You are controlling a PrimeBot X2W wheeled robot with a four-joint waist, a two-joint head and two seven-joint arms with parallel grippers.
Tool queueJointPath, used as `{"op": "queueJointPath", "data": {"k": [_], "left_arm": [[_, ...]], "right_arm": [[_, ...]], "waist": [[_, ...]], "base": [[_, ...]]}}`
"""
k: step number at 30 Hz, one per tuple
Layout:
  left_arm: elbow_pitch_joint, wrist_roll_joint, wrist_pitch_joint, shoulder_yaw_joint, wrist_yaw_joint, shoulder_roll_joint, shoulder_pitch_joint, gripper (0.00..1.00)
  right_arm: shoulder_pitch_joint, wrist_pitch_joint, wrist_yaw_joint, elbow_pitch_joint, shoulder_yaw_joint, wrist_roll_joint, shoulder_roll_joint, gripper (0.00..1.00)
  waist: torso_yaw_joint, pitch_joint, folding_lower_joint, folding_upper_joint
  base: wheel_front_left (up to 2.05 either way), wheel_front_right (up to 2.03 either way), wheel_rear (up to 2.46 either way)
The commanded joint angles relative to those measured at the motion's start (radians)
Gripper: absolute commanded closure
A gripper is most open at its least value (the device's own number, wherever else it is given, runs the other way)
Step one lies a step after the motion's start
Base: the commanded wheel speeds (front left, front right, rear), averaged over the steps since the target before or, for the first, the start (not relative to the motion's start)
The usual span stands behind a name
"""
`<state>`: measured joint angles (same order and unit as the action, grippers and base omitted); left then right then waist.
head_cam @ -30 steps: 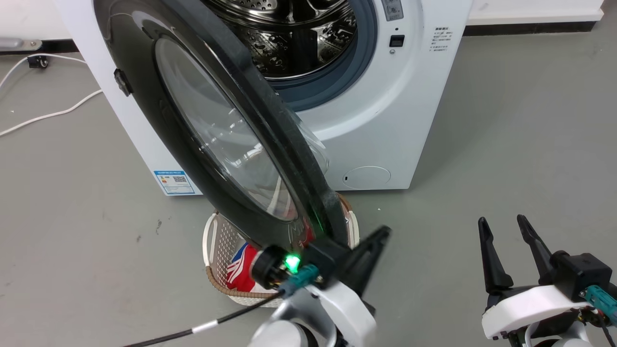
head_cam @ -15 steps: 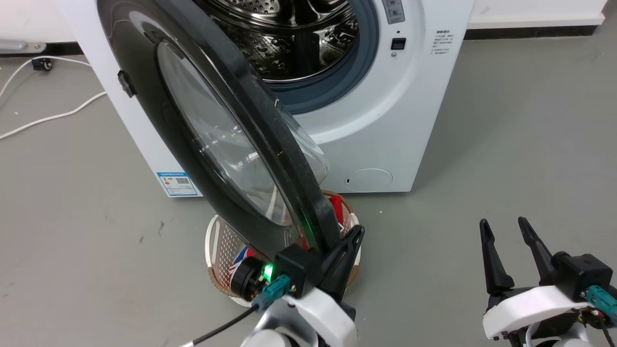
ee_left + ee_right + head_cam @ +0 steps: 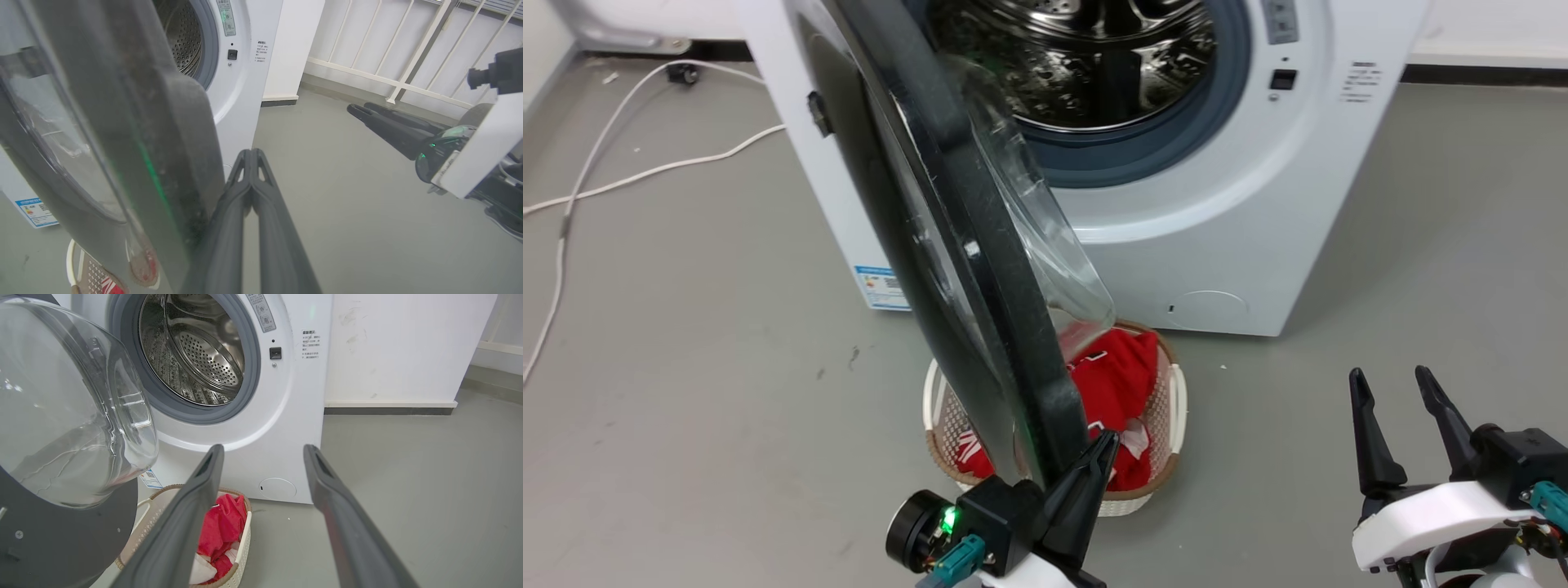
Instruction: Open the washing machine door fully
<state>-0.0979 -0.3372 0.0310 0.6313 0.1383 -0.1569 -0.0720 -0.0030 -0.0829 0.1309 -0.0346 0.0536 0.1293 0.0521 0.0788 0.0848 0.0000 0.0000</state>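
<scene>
The white washing machine (image 3: 1217,245) stands ahead with its steel drum (image 3: 196,347) exposed. Its black washing machine door (image 3: 964,245) is swung out towards me, nearly edge-on, with the clear glass bowl (image 3: 69,416) bulging on its inner side. My left gripper (image 3: 1104,445) is shut, empty, and rests against the inner side of the door's lower free edge. In the left wrist view the closed left gripper (image 3: 250,157) sits right beside the door's rim (image 3: 179,163). My right gripper (image 3: 1390,376) hangs open and empty at the lower right, well away from the door.
A white basket (image 3: 1172,400) with red clothes (image 3: 1119,376) sits on the floor under the door's lower edge. A white cable (image 3: 645,171) trails over the grey floor at the left. White railings (image 3: 408,53) stand to the right of the machine.
The door has swung further outward and now looks nearly edge-on. My left gripper has pulled back with its edge. The head camera has shifted, moving the machine rightward. The right gripper moved slightly.
</scene>
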Motion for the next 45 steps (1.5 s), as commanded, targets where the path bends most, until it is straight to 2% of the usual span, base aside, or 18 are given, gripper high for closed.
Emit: {"op": "queueJointPath", "data": {"k": [1, 8, 16, 25, 33, 45], "left_arm": [[0.011, 0.006, 0.004, -0.052, 0.039, -0.034, -0.003, 1.00], [-0.026, 0.018, 0.028, -0.050, 0.052, -0.032, 0.011, 1.00], [-0.044, 0.011, 0.054, -0.080, 0.092, -0.046, 0.043, 1.00], [-0.036, -0.049, 0.105, -0.188, 0.122, -0.069, 0.058, 1.00], [0.017, -0.145, 0.156, -0.345, 0.118, -0.117, 0.036, 1.00], [0.171, -0.233, 0.221, -0.547, 0.077, -0.182, -0.053, 1.00]], "right_arm": [[-0.007, 0.001, 0.000, 0.005, 0.002, -0.006, -0.002, 0.00], [-0.019, 0.010, 0.000, 0.014, 0.018, -0.004, 0.012, 0.00], [-0.002, 0.015, 0.000, 0.028, 0.038, -0.010, 0.015, 0.00], [0.008, 0.031, 0.000, 0.062, 0.051, -0.019, 0.009, 0.00], [-0.011, 0.049, 0.000, 0.088, 0.039, -0.023, 0.012, 0.00], [-0.033, 0.075, 0.000, 0.118, 0.036, -0.024, 0.028, 0.00]], "waist": [[0.018, 0.006, 0.0000, 0.0000], [0.099, 0.021, 0.0000, 0.0000], [0.210, 0.025, 0.0000, 0.0000], [0.297, 0.042, 0.0000, 0.0000], [0.297, 0.062, 0.0000, 0.0000], [0.252, 0.112, 0.0000, 0.0000]], "base": [[0.00, 0.00, 0.00], [0.00, 0.00, 0.00], [0.00, 0.00, 0.00], [0.00, 0.00, 0.00], [0.00, 0.00, 0.00], [0.00, 0.00, 0.00]]}}
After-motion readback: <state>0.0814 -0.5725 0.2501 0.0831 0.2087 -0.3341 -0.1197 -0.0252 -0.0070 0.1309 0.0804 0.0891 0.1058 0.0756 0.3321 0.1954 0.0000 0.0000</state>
